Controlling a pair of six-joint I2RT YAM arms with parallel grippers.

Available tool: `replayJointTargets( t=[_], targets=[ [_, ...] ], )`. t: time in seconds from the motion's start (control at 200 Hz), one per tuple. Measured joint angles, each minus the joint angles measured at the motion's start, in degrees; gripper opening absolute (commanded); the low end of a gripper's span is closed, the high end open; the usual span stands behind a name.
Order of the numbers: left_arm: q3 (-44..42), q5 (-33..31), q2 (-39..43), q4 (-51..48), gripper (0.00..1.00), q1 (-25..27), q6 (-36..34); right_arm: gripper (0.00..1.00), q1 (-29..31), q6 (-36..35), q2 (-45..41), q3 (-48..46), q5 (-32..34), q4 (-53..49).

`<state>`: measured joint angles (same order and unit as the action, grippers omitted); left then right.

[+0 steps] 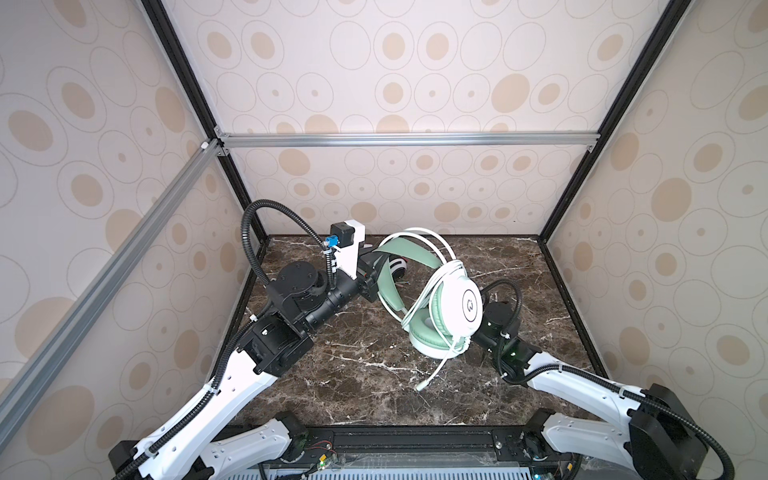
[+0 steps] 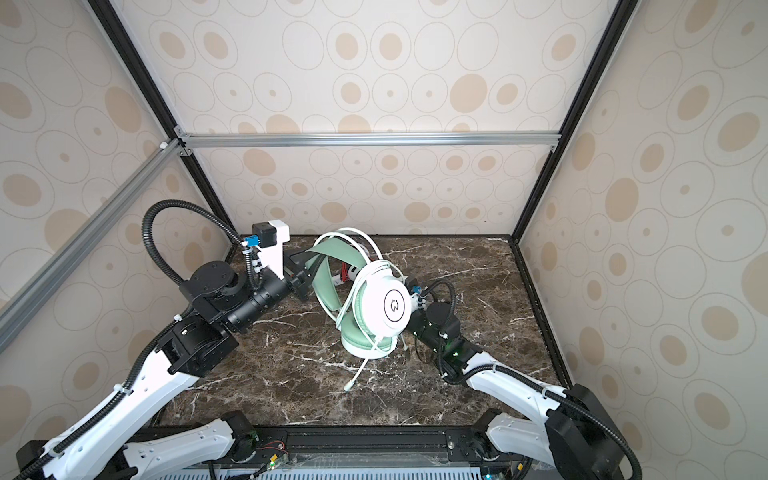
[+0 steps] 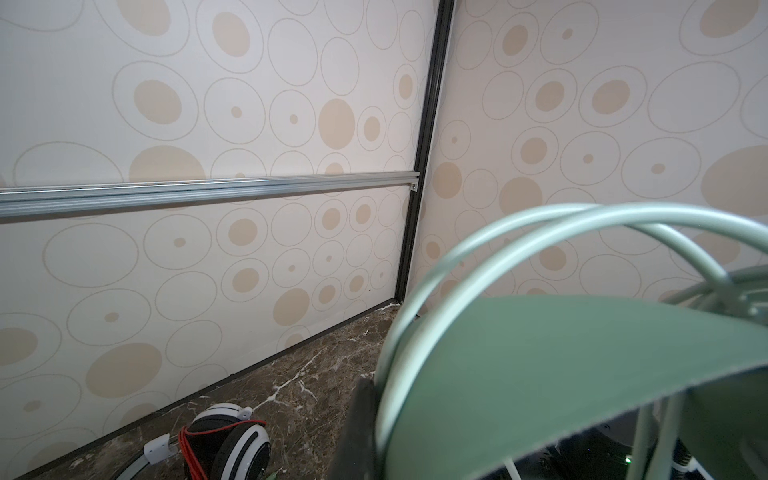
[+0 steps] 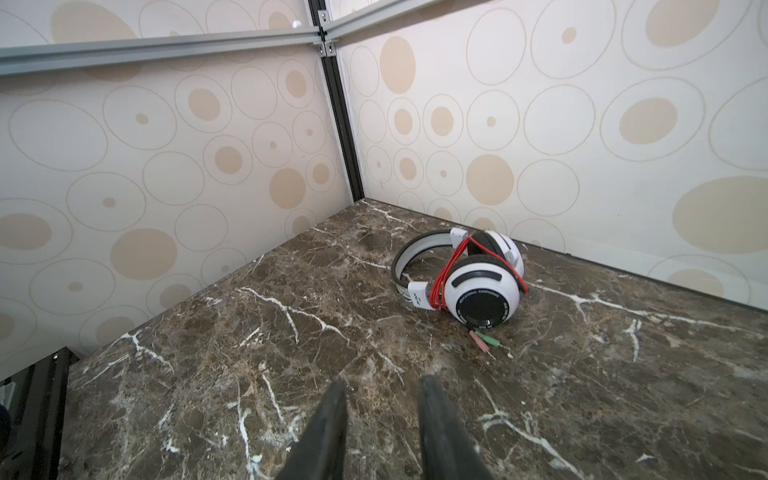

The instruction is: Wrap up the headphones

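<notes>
My left gripper [image 1: 374, 266] [image 3: 382, 399] is shut on the green headband of the mint-green headphones [image 1: 446, 307] [image 2: 374, 309] and holds them raised above the table. Their pale cord [image 1: 419, 307] loops round the band and cups, and its plug end [image 1: 420, 386] hangs well above the marble. The white headphones [image 4: 486, 286] [image 3: 232, 440] lie near the back wall with a red cord [image 4: 446, 270] wound round them. My right gripper [image 4: 384, 390] is open and empty, low over the table. In both top views the raised white cup hides it.
The dark marble table [image 1: 353, 374] is boxed in by patterned walls with aluminium rails [image 1: 407, 139]. Pink and green jack plugs [image 4: 484, 341] lie beside the white headphones. A black rail [image 1: 415, 440] runs along the front edge.
</notes>
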<state>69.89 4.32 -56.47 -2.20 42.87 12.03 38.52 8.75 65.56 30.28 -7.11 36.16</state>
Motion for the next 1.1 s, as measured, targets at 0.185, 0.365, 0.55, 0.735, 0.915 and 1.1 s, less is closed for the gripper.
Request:
replayJointTargets(
  t=[0.185,0.365,0.55,0.735,0.915,1.1],
  targets=[
    [0.98,-1.86,0.0,0.26,0.0,0.0,1.29,0.27,0.0,0.92,1.46,-1.9,-0.11,1.81],
    [1.2,-3.08,0.0,1.57,0.0,0.0,2.71,0.27,-0.02,1.4,3.93,-2.67,-0.2,3.76],
    [1.62,-4.7,-0.17,2.19,0.0,0.0,3.48,0.24,-0.02,1.46,5.33,-3.1,-0.2,4.22],
    [1.62,-7.76,-0.15,2.32,0.0,0.0,3.87,0.09,-0.02,1.05,5.95,-3.96,-0.22,4.59],
    [1.62,-13.84,0.02,1.95,0.0,0.0,5.57,0.0,0.0,0.74,7.87,-4.0,-0.83,4.61],
    [1.62,-20.52,-0.87,1.18,0.0,0.0,7.63,0.0,0.76,0.83,8.72,-4.0,2.4,4.83]
  ],
)
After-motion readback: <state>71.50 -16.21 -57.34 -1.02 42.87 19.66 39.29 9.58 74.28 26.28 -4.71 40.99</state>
